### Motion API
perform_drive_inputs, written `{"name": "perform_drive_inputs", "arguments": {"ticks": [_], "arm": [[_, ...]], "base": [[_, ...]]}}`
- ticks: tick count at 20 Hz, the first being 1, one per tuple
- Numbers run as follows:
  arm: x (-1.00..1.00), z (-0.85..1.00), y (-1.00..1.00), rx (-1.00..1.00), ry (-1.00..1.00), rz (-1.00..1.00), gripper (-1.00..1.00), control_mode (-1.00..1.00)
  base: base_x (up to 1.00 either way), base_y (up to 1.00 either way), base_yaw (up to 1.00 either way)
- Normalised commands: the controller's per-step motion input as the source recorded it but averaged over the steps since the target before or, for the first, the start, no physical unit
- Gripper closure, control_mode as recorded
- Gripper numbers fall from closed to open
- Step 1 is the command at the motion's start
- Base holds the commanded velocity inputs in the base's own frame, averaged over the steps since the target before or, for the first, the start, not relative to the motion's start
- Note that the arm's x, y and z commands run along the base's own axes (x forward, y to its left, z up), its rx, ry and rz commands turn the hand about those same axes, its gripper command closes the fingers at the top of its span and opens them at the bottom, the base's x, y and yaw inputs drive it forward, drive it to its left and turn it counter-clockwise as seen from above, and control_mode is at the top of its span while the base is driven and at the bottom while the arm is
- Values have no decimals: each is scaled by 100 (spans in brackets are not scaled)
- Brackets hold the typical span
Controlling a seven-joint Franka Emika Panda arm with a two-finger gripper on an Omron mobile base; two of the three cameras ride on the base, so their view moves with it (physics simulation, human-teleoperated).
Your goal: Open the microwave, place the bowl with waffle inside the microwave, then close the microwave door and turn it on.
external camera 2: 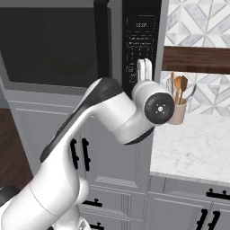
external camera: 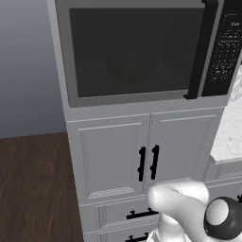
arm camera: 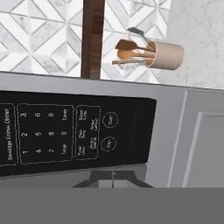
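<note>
The microwave door (external camera: 132,52) stood closed, the bowl (external camera: 131,70) dimly visible behind its glass. The tool (external camera 2: 144,68), shut and holding nothing, pointed at the keypad (arm camera: 65,131). A beige utensil holder (external camera 2: 177,111) held spoons on the counter (external camera 2: 197,148).

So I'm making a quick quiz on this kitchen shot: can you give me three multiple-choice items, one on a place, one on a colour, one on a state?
1. The utensil holder stands:
A on the marble counter
B on the floor
C inside the microwave

2. The cabinet handles are:
A white
B black
C gold

3. The microwave door is:
A wide open
B removed
C closed

Answers: 1 A, it rests on the counter beside the keypad. 2 B, dark bars on grey doors. 3 C, the door sits flush in its frame.
</note>
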Motion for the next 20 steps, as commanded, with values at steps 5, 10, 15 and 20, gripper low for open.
{"name": "perform_drive_inputs", "arguments": {"ticks": [5,10,15,20], "arm": [[14,-2,-1,20,-12,-7,100,-100],[45,-24,5,5,-6,-1,100,-100],[44,0,0,0,0,0,100,-100],[38,-7,-4,0,4,0,100,-100]], "base": [[0,0,0],[0,0,0],[0,0,0],[0,0,0]]}}
